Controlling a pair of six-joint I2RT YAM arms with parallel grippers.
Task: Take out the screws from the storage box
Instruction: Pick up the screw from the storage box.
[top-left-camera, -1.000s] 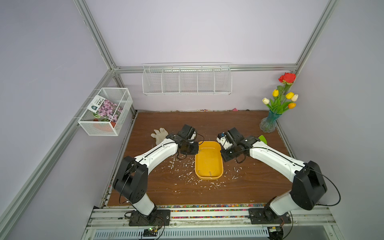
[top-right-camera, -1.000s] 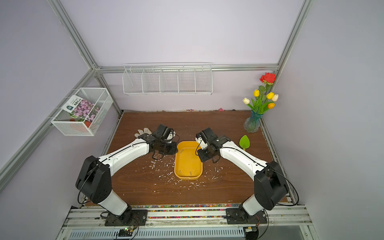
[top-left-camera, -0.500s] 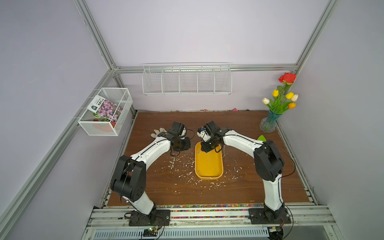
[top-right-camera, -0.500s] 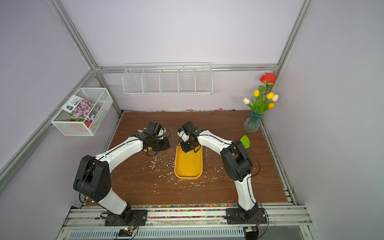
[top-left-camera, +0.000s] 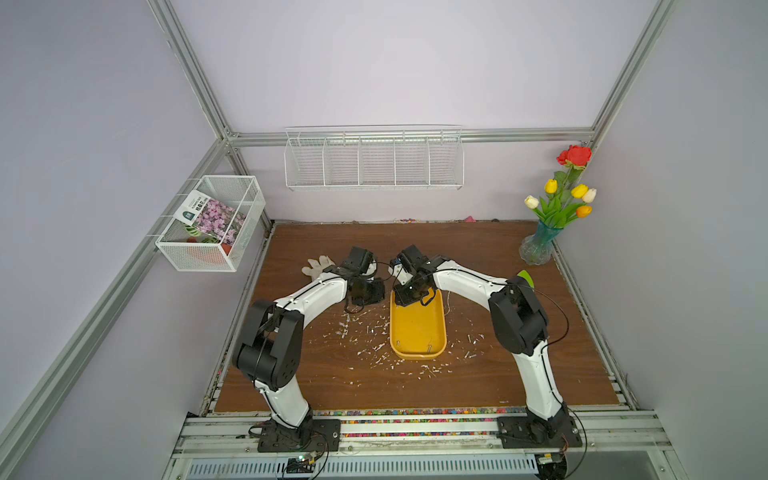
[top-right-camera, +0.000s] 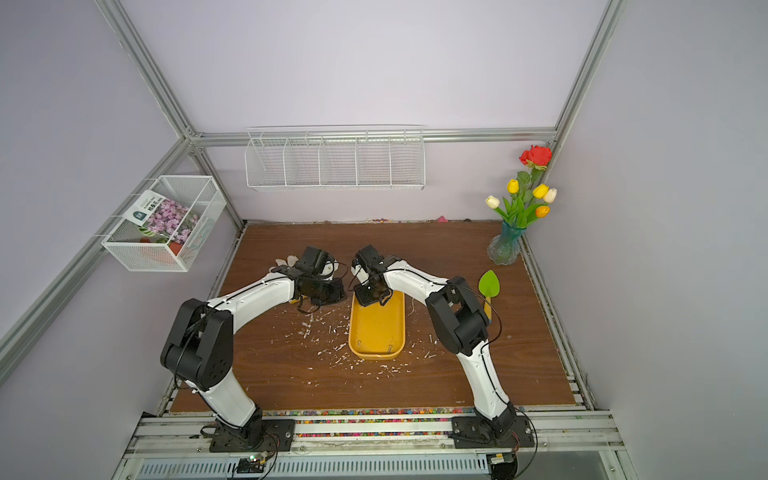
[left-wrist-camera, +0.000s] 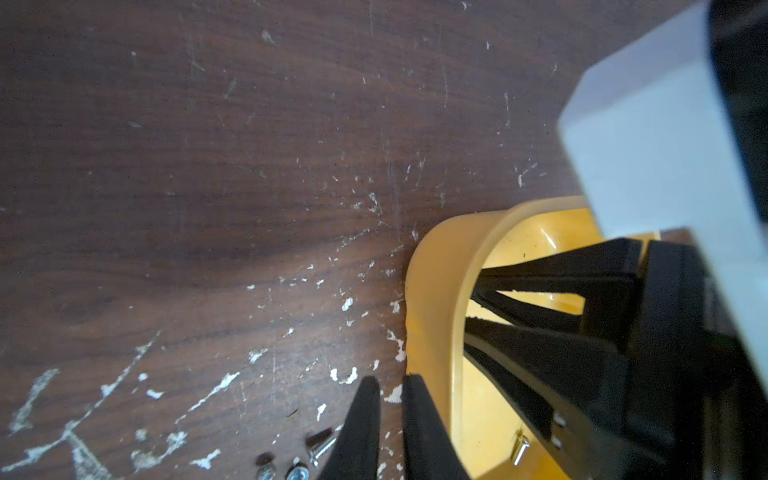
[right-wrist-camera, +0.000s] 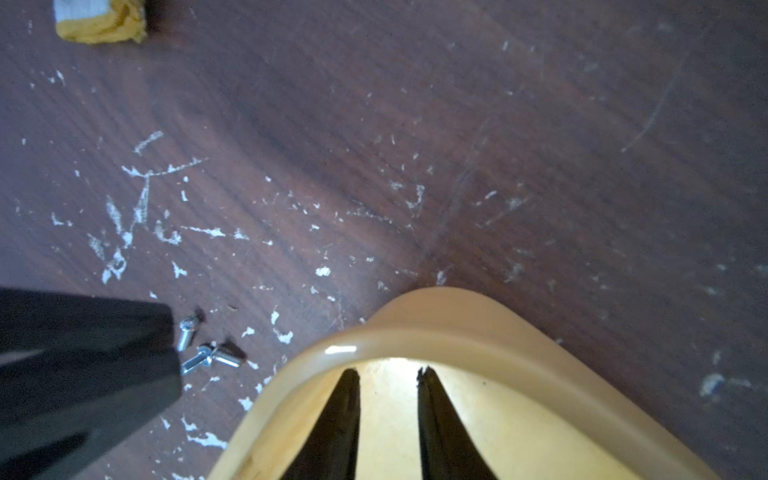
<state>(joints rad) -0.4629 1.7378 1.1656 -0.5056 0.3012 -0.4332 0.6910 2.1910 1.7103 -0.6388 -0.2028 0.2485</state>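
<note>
Right wrist view: the right pincer (right-wrist-camera: 386, 374) sits inside the far end of the yellow box (right-wrist-camera: 415, 332), jaws parted with nothing between them. Three screws (right-wrist-camera: 208, 353) lie on the bench (right-wrist-camera: 457, 124) just outside that end of the box, among white flecks (right-wrist-camera: 124, 232). The left pincer (left-wrist-camera: 390, 384) hovers beside them, close to the box wall, its tips a thin gap apart, holding nothing. Both top views show two more screws (top-left-camera: 430, 347) on the box floor at its near end.
</note>
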